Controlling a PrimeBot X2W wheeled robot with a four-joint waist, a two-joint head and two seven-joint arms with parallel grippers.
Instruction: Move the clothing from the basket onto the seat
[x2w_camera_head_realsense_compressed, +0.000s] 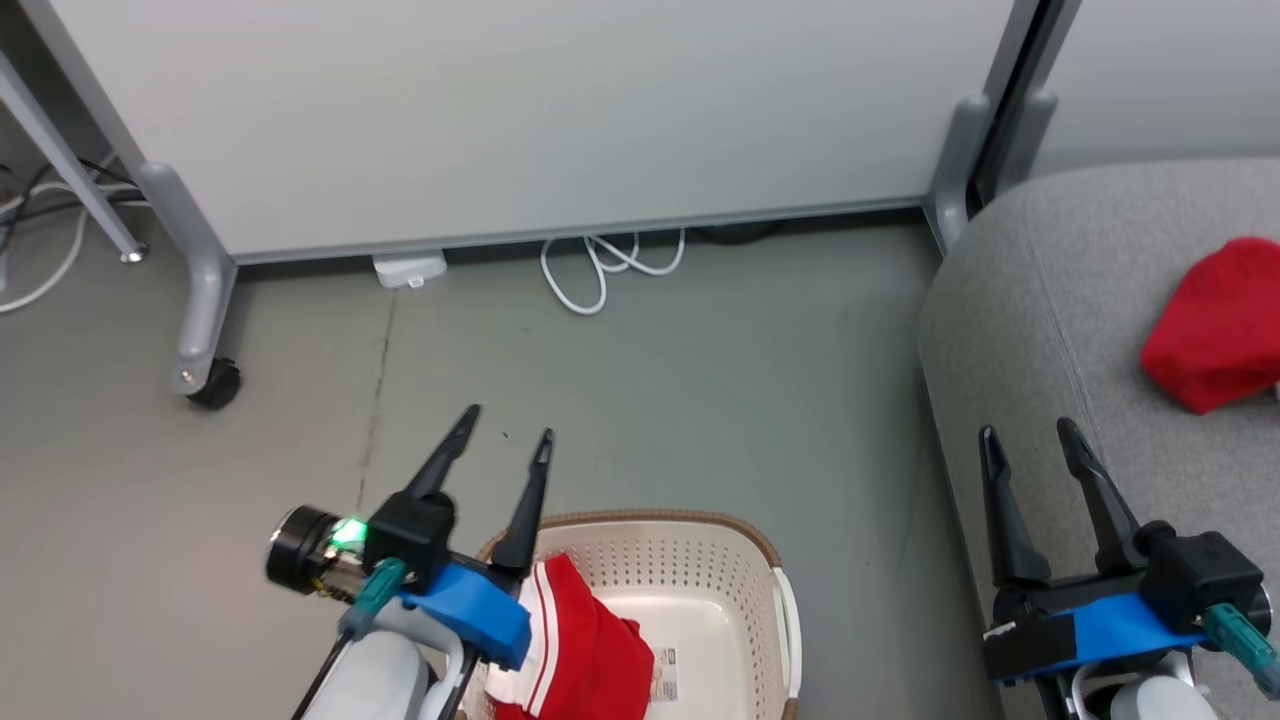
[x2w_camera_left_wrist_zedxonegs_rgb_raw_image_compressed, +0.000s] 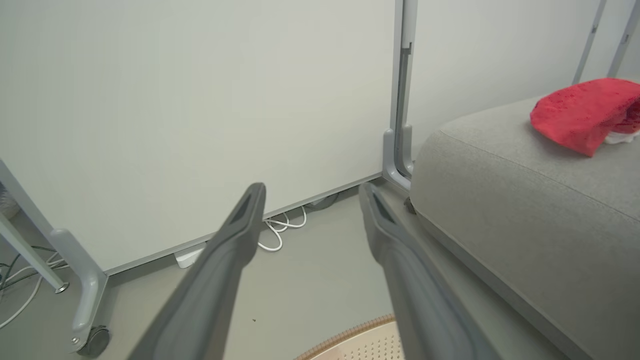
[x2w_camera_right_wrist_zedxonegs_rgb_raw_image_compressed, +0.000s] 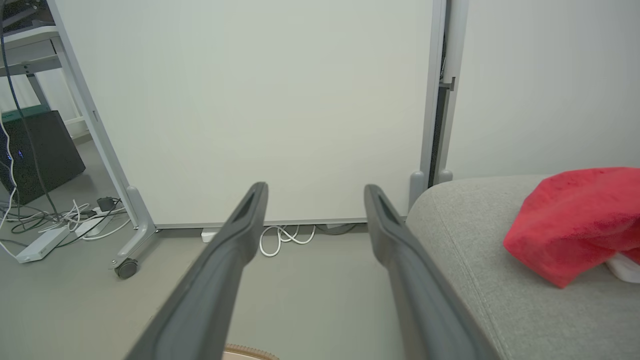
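The left claw (x2w_camera_head_realsense_compressed: 509, 421) hangs over the left rim of the basket (x2w_camera_head_realsense_compressed: 700, 565), its two dark fingers well apart and gripping nothing. Its blue mount hides part of the brown rim and the edge of the clothing (x2w_camera_head_realsense_compressed: 600, 645), red with white stripes, heaped against the basket's left wall. Whether the inner finger touches the rim is hard to tell from above; it seems to hang clear. The basket's pale bottom, with a barcode sticker (x2w_camera_head_realsense_compressed: 664, 675), shows to the right of the heap.

The right claw (x2w_camera_head_realsense_compressed: 1027, 426) hovers over the left edge of the seat (x2w_camera_head_realsense_compressed: 1040, 300), fingers likewise spread and empty. Farther back on the seat lies a red piece (x2w_camera_head_realsense_compressed: 1215, 325), with a bit of white showing beneath it.

Beyond the basket is grey floor (x2w_camera_head_realsense_compressed: 700, 350), then a pale partition panel (x2w_camera_head_realsense_compressed: 520, 110) on a castered foot (x2w_camera_head_realsense_compressed: 205, 300), with a coiled white cable (x2w_camera_head_realsense_compressed: 600, 270) under its lower edge.
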